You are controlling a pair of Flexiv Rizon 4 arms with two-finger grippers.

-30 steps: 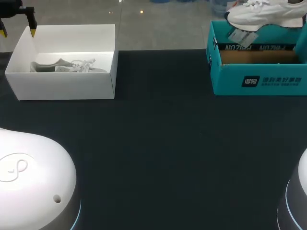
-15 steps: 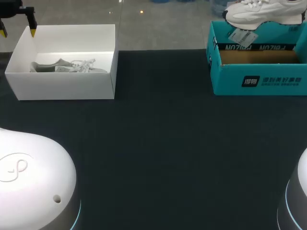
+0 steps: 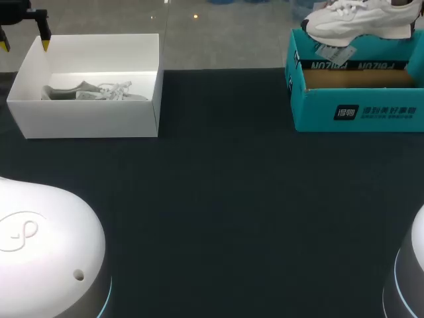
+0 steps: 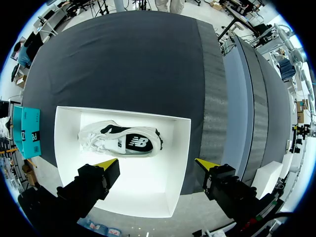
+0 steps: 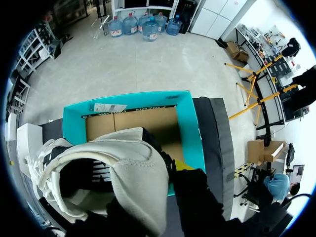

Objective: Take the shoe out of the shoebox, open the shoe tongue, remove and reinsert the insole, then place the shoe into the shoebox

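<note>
A white sneaker [image 3: 358,23] hangs above the teal shoebox [image 3: 358,112] at the far right, a paper label stuck to the box. In the right wrist view my right gripper [image 5: 165,170] is shut on the heel collar of this sneaker [image 5: 113,168]. One yellow tip shows outside the collar, and the open teal shoebox [image 5: 192,133] lies below. My left gripper [image 3: 25,45] stands open above the far left corner of a white box [image 3: 89,119]. In the left wrist view a second white sneaker [image 4: 121,140] stands upright in that white box [image 4: 123,112], ahead of my left gripper [image 4: 158,164].
Dark table cloth spreads between the two boxes and toward the front. My arms' white bases fill the front left and front right corners of the head view. The teal shoebox [image 4: 27,131] also shows far off in the left wrist view.
The held white sneaker has drifted a little to the left and upward above the teal shoebox. My left gripper has stayed put.
</note>
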